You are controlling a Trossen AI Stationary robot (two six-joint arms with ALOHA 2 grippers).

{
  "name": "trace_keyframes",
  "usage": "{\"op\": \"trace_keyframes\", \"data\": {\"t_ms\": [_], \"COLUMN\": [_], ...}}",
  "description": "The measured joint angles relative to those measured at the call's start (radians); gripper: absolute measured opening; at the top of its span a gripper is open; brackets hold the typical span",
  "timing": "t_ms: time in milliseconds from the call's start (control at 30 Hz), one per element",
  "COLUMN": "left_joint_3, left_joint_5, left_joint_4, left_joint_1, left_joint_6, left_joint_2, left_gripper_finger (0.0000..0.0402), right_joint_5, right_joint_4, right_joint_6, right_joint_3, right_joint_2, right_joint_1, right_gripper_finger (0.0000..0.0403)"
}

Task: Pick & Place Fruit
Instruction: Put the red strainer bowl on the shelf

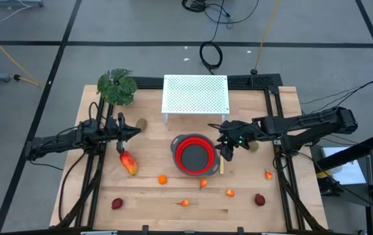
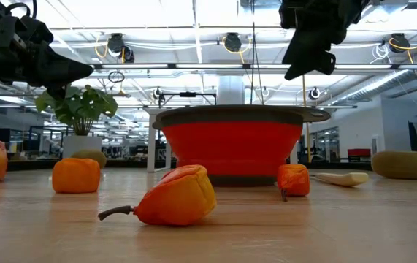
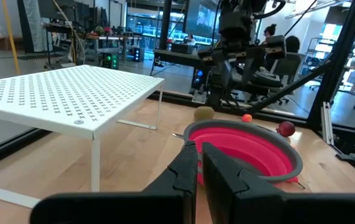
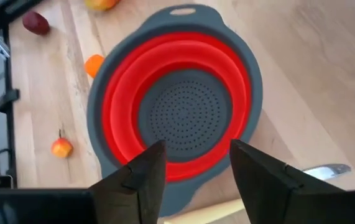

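A red colander with a grey rim (image 1: 194,138) stands mid-table, and in the right wrist view the colander (image 4: 252,68) holds nothing. My right gripper (image 4: 197,149) hangs open above its right edge, tilted down, nothing between the fingers. Fruit lies scattered on the wood. A red-yellow oblong one (image 1: 129,163) is at the left. Small orange ones (image 1: 162,179) (image 1: 203,184) (image 1: 230,192) and dark-red ones (image 1: 117,204) (image 1: 259,200) lie toward the near edge. A brown oval one (image 1: 142,123) lies just beyond my left gripper (image 1: 137,130), which waits shut and level, left of the colander.
A white perforated rack (image 1: 196,94) stands at the far edge behind the colander, a leafy green plant (image 1: 117,87) at the far left corner. A slim knife (image 1: 222,166) lies beside the colander's right rim. Another brown fruit (image 1: 254,146) lies under the right arm.
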Motion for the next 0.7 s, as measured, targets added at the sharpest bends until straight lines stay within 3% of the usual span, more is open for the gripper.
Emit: {"op": "trace_keyframes", "data": {"t_ms": [300, 700], "left_joint_3": [0.000, 0.000], "left_joint_5": [0.000, 0.000], "left_joint_4": [0.000, 0.000], "left_joint_1": [0.000, 0.000], "left_joint_6": [0.000, 0.000], "left_joint_2": [0.000, 0.000], "left_gripper_finger": [0.0024, 0.0024], "right_joint_5": [0.000, 0.000], "right_joint_4": [-0.019, -0.023], "right_joint_6": [0.169, 0.190], "right_joint_3": [0.000, 0.008], "right_joint_2": [0.006, 0.092], "right_joint_1": [-0.018, -0.018], "right_gripper_finger": [0.0171, 0.0195]}}
